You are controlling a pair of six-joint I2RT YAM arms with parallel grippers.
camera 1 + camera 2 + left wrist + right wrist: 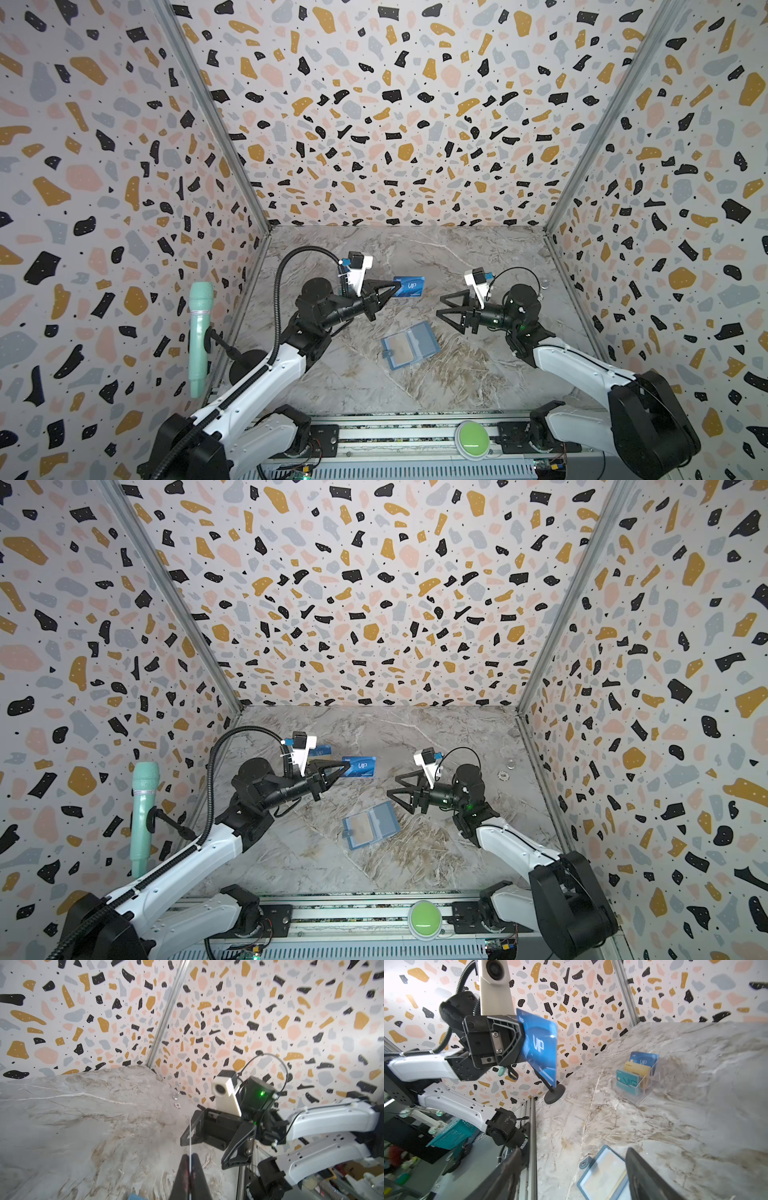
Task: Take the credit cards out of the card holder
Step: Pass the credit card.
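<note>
The left pincer [397, 286] clamps the bright blue plastic VIP card [412, 286] by its edge, held clear of the open dusty-blue leather card holder [409, 345] lying centre on the worktop [457, 374]. The right pincer [440, 306] gapes beside it, probably ready to steady it.

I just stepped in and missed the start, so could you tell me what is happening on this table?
The left gripper is shut on a blue VIP credit card, holding it above the marble table. The card holder lies open on the table. The right gripper hovers open near it, holding nothing.
</note>
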